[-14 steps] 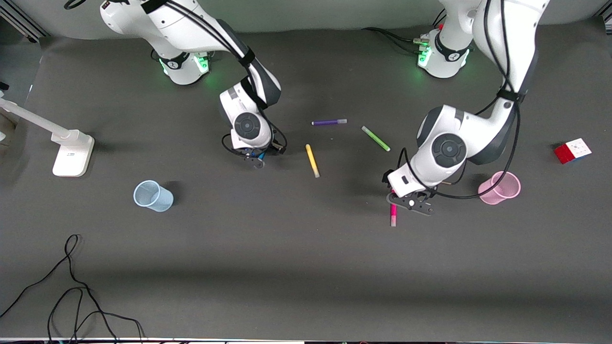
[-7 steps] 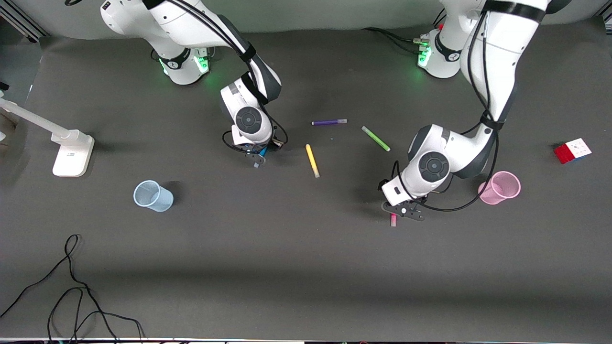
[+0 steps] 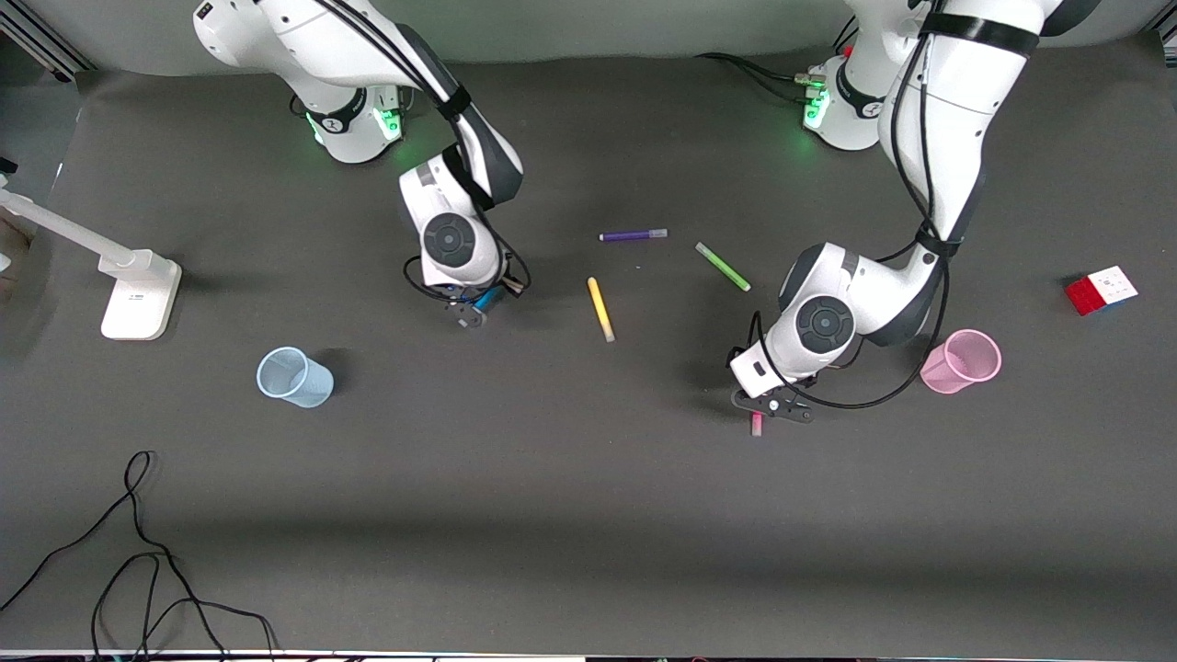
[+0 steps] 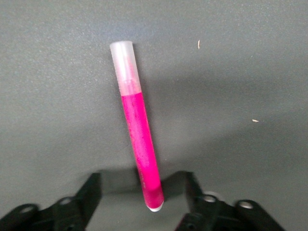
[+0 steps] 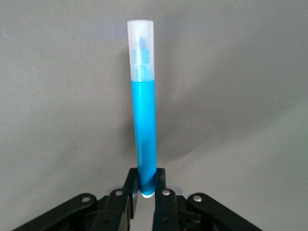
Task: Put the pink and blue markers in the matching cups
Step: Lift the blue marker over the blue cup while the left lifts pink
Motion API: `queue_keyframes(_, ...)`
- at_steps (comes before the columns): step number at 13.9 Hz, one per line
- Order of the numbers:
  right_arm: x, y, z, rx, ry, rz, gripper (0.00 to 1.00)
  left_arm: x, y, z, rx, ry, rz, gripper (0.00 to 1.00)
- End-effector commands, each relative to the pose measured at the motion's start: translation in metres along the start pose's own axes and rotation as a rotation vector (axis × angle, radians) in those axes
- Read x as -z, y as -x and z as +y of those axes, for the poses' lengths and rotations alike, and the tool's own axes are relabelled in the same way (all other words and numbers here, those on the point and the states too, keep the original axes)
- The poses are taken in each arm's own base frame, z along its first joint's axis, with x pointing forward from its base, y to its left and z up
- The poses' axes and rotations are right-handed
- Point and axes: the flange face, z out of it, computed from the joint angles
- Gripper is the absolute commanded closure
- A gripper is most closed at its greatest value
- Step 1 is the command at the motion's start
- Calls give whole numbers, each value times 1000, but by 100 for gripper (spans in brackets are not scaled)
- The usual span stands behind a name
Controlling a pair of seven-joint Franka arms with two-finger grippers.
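Since a second ago the right gripper [image 3: 471,313] has lifted the blue marker [image 5: 143,120] and carried it toward the right arm's end of the table; its fingers are pinched tight on the marker's lower end. Meanwhile the left gripper [image 3: 771,411] has come down over the pink marker [image 4: 137,144], which lies on the table between wide-spread fingers that do not touch it. Nearer the front camera stands the blue cup [image 3: 294,377]. Toward the left arm's end, the pink cup [image 3: 962,361] stands near that gripper.
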Motion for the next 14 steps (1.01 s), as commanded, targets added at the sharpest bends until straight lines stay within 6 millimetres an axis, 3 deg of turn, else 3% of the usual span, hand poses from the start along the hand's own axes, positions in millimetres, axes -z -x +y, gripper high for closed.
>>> queue_keyframes(1, 86, -31, 1, -48, -18, -39, 100, 1, -1, 4, 40, -18, 3, 49)
queue_keyframes(4, 198, -83, 14, -86, -34, -65, 100, 0, -2, 4, 101, -17, 6, 68)
queue_keyframes(7, 296, -126, 67, -108, -100, -167, 100, 1, -3, 4, 104, -18, 2, 85)
queue_keyframes(9, 322, -152, 118, -43, -140, -255, 100, 2, -4, 1, 111, -17, 2, 93)
queue_keyframes(11, 333, -186, 167, -27, -216, -349, 100, 23, -10, -5, 124, -19, 11, 94)
queue_keyframes(14, 310, -251, 249, 55, -339, -474, 100, 89, -20, -31, 174, -27, -32, 95)
